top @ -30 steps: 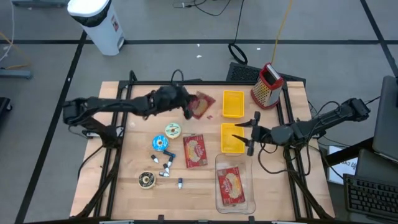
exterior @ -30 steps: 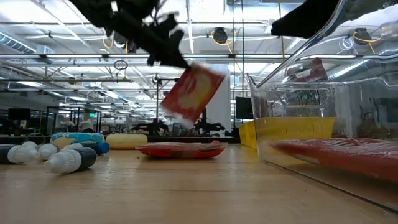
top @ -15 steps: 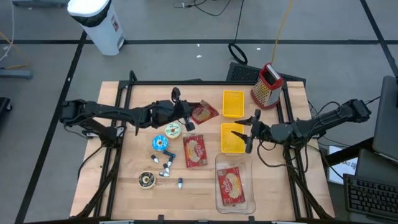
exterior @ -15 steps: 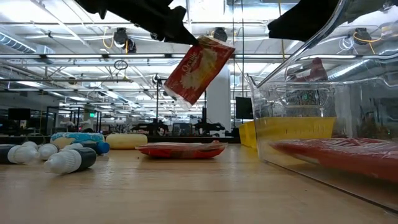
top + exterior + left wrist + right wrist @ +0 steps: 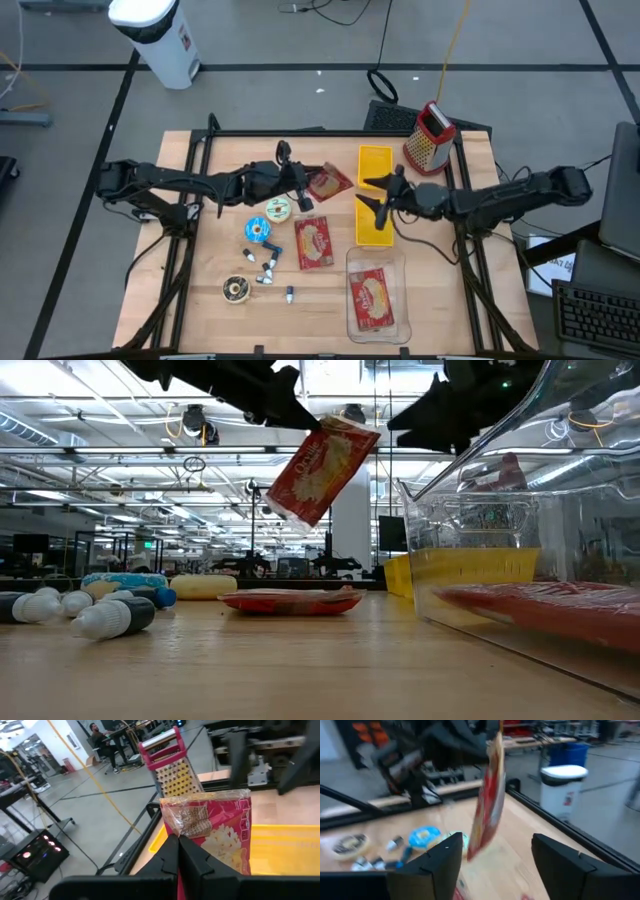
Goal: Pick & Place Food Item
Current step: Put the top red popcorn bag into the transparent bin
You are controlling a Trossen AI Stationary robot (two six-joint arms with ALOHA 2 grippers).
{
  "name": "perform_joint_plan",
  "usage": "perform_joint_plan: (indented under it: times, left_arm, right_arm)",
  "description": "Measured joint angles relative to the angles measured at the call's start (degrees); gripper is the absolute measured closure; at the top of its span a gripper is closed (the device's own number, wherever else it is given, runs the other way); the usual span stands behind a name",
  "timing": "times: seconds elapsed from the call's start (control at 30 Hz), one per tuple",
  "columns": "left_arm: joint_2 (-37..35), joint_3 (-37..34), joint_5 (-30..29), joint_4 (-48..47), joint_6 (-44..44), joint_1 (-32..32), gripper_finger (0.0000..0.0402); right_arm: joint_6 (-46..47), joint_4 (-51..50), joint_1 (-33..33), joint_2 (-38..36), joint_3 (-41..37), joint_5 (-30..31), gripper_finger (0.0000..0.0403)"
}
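Note:
A red food packet hangs in the air over the table's far middle, with my left gripper shut on it. In the low view the packet slants below the gripper. My right gripper stands open just to the packet's right, over the yellow trays, its fingers pointing toward the packet, which shows edge-on in the right wrist view. Nothing is between its fingers. A second red packet lies flat on the table. A third lies in the clear container. My left gripper pinches the packet between its two fingers at one end, near a corner. The fingers come level from the table's left. The packet is lifted clear of the table and hangs tilted, its free end lowest.
Two yellow trays lie right of centre, and a red-handled grater stands at the far right. Toy donuts and small bottles lie on the left half. The clear container's wall fills the low view's right side.
My left gripper has carried the packet toward the table's right and a little nearer, rolling so that the packet slants differently, then kept still. My right gripper has gone toward the table's left and far edge, opening a little more as it neared the hanging packet.

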Motion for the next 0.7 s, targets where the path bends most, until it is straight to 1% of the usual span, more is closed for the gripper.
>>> perform_joint_plan:
  times: [0.13,0.23,0.43,0.53,0.7]
  left_arm:
    - [0.0,0.0,0.12,-0.31,-0.1,-0.84,0.04]
    - [0.0,0.0,0.16,-0.39,-0.4,-1.56,0.04]
    - [0.05,0.0,0.19,-0.35,-1.3,-2.0,0.04]
    - [0.24,0.0,0.19,-0.36,-1.56,-2.0,0.04]
    - [0.24,0.02,0.16,-0.89,-2.19,-1.98,0.04]
  right_arm:
    - [1.4,-0.24,-4.22,0.09,1.79,-8.73,0.0139]
    - [1.71,-4.24,-5.98,0.06,4.81,-13.56,0.0126]
    - [0.34,-16.04,-6.73,2.79,13.38,-14.17,0.0125]
    - [-0.59,-20.02,-6.73,6.31,17.89,-14.18,0.0129]
    - [-1.47,-23.11,-6.8,12.53,22.95,-14.19,0.0139]
